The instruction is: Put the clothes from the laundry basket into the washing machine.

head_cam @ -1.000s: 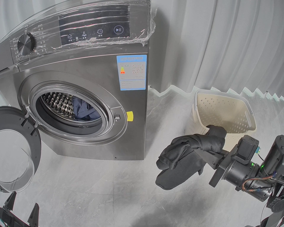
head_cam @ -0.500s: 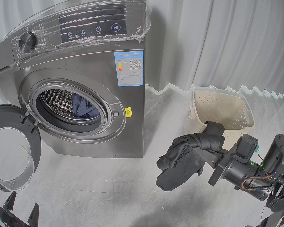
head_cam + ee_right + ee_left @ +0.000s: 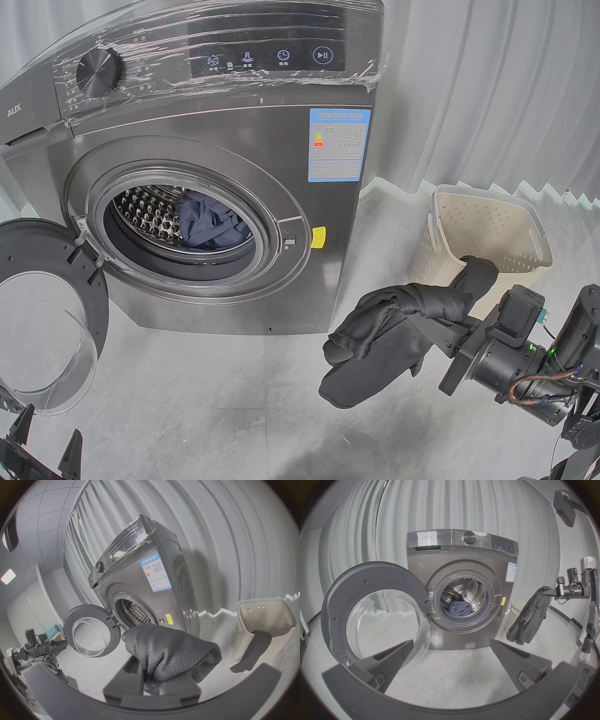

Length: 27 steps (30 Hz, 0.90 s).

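View shifted left; right gripper point(image 3: 154, 680) clamps black garment point(image 3: 375, 350); left gripper point(image 3: 450, 643) spread wide.

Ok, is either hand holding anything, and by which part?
The right hand grips a black garment by a bunched fold, rest hanging below; left hand open, empty.

— How many pieces of clothing?
— Three: two black garments point(image 3: 375, 331), one blue garment point(image 3: 209, 222).
— And the bigger things?
— One washing machine point(image 3: 206, 131) on the left, one laundry basket point(image 3: 494, 228) on the right.
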### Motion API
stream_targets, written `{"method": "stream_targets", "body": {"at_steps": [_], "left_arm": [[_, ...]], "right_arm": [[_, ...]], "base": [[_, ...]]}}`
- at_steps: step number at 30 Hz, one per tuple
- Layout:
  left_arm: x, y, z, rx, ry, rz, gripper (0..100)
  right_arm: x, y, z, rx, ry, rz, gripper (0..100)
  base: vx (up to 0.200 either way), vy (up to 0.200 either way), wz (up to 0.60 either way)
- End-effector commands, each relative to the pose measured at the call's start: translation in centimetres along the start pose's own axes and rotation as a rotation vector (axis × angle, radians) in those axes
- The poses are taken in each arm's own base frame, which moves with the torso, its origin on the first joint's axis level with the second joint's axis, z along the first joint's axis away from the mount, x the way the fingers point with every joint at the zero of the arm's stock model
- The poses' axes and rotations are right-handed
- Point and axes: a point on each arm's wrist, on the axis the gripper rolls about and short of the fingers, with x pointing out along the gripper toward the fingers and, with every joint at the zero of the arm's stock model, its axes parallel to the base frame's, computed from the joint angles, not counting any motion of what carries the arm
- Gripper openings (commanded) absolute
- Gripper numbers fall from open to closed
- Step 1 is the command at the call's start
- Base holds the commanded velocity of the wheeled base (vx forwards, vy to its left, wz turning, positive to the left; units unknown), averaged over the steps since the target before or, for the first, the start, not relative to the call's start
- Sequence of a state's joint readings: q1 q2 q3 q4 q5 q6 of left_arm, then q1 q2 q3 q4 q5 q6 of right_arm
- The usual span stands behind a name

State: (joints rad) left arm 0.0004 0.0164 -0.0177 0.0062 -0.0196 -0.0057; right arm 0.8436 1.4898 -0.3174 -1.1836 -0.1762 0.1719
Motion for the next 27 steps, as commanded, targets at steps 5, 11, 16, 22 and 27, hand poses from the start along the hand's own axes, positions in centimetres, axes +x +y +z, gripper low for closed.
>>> {"method": "stream_targets", "body": {"at_steps": [5,11,16,22,27], "left_arm": [[0.01,0.0,-0.43,-0.002,0.001,0.001,100],[0.01,0.0,-0.43,-0.003,0.001,0.001,100],[0.01,0.0,-0.43,-0.002,0.001,0.001,100],[0.0,0.0,-0.44,-0.002,0.0,0.001,100],[0.01,0.0,-0.43,-0.005,0.001,0.001,100]], "right_arm": [[0.07,-0.02,-0.01,0.0,0.0,-0.002,0],[0.04,-0.13,0.0,0.0,-0.001,-0.006,0],[0.06,-0.2,-0.05,-0.001,0.002,-0.01,0],[0.08,-0.23,-0.01,-0.001,0.0,-0.011,0],[0.11,-0.25,0.03,0.0,-0.002,-0.014,0]], "base": [[-0.2,0.0,0.0],[-0.167,0.0,0.0],[0.0,0.04,0.0],[0.0,0.2,0.0],[0.0,0.2,0.0]]}}
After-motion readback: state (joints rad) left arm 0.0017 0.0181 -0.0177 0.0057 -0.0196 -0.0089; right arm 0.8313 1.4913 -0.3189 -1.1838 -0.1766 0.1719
